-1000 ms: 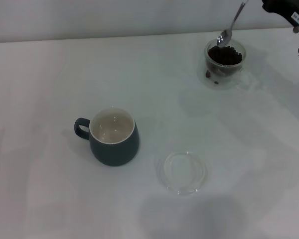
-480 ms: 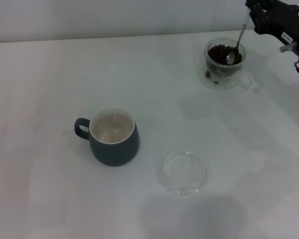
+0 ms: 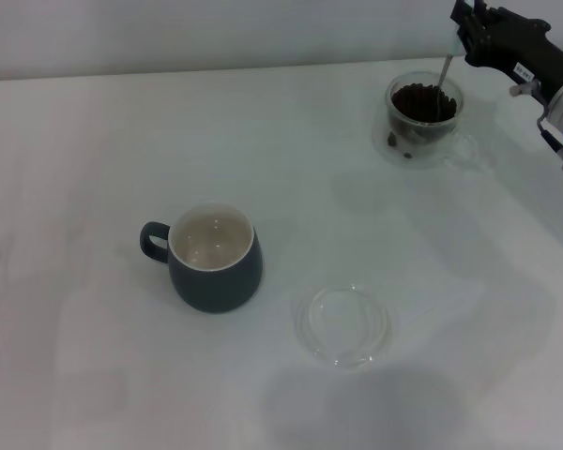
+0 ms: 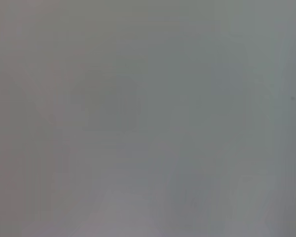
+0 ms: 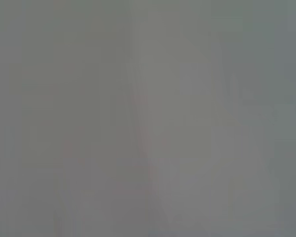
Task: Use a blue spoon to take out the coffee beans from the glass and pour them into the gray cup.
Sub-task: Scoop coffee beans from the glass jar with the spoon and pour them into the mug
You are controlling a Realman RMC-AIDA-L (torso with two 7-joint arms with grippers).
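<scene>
In the head view the glass (image 3: pixel 423 117) stands at the far right of the white table, holding dark coffee beans (image 3: pixel 418 101). My right gripper (image 3: pixel 462 28) is above and just behind it, shut on the blue spoon (image 3: pixel 444 77); only the metal neck and part of the handle show, its bowl is sunk among the beans and the rest of its handle is hidden in the gripper. The gray cup (image 3: pixel 213 258) stands left of centre, upright, its cream inside bare, its handle pointing left. My left gripper is out of view. Both wrist views show only a blank grey blur.
A flat clear round dish (image 3: pixel 343 325) lies on the table (image 3: pixel 94 150) to the right of and nearer than the gray cup. The table's far edge meets a pale wall just behind the glass.
My right gripper has come down and to the left over the glass. The spoon's bowl has gone from above the rim down into the beans.
</scene>
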